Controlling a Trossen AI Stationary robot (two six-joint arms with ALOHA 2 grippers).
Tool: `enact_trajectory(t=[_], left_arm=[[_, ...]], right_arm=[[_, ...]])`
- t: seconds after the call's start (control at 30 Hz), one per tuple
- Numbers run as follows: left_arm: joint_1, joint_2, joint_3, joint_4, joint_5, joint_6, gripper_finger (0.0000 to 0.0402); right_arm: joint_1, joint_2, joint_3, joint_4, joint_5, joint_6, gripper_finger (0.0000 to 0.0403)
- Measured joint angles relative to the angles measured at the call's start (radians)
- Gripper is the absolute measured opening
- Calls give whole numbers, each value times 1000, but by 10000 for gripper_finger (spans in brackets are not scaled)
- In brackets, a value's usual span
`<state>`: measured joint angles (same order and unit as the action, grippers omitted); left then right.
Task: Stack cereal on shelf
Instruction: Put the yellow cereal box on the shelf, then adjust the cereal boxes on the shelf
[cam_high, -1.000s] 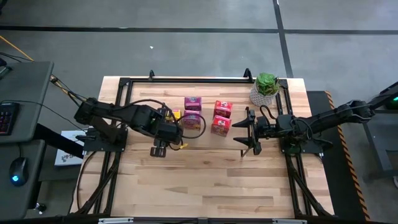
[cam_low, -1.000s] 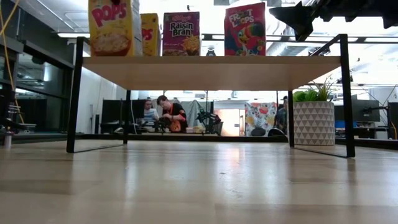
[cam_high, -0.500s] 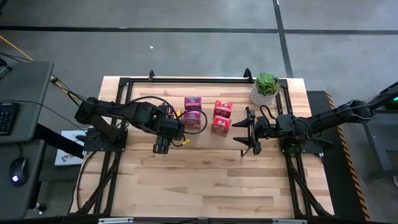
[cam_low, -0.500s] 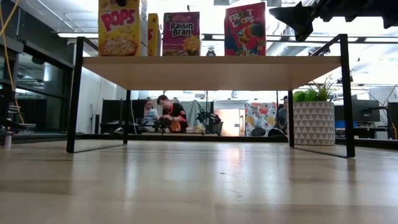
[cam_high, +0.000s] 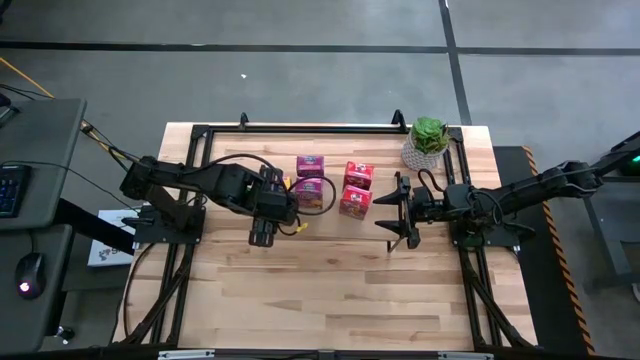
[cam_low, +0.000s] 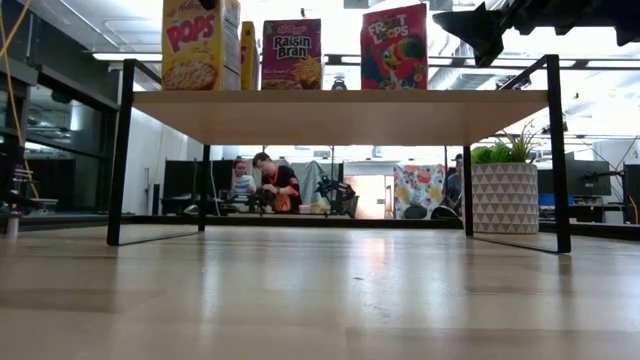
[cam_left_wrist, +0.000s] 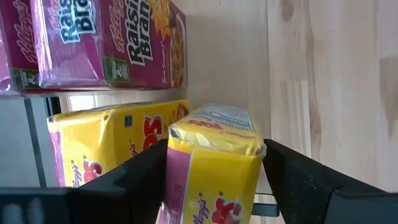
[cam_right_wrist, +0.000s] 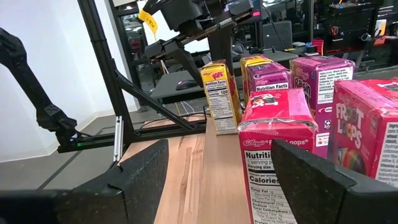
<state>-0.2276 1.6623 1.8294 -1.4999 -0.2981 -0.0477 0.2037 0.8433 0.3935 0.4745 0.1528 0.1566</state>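
Progress check, all six boxes accounted for. The low rack with pale wood top and thin black wire legs (cam_low: 340, 115) stands on the larger butcher-block table (cam_high: 330, 290). From table height the boxes read clearly as sitting on the rack's top.

On the rack: two magenta-pink raisin-bran boxes (cam_high: 311, 166), one behind the other. Two red fruit-ring boxes (cam_high: 357, 175) to their right, likewise one behind the other. One yellow corn-pops box (cam_left_wrist: 99, 149) stands at the left end of the row, just beside the pink ones.

The second yellow corn-pops box (cam_left_wrist: 214, 165) is the item in hand. In the left wrist view it sits between the two dark fingers of the left gripper (cam_high: 272, 200), next to the first yellow box. A slim gap shows on at least one side, so the jaws look spread and no longer pinching. The table-height view shows this box upright on the rack, at its left front edge. I judge it just set down and released.

The right gripper (cam_high: 392, 210) hangs beside the red boxes, fingers wide apart and holding nothing. The arm appears to be waiting.

Judgement: placement looks essentially complete. What remains is for the left arm to back off without nudging the yellow box. A potted green plant in a white patterned pot (cam_high: 428, 140) stands clear at the far right corner.
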Motion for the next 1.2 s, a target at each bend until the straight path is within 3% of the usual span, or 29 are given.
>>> enact_trajectory(t=[0.63, 1.2], left_arm=[[0, 0, 4, 34, -50, 27, 245], [-9, -1, 205, 73, -50, 72, 245]], right_arm=[[0, 0, 0, 0, -5, 0, 275], [0, 0, 0, 0, -3, 0, 275]])
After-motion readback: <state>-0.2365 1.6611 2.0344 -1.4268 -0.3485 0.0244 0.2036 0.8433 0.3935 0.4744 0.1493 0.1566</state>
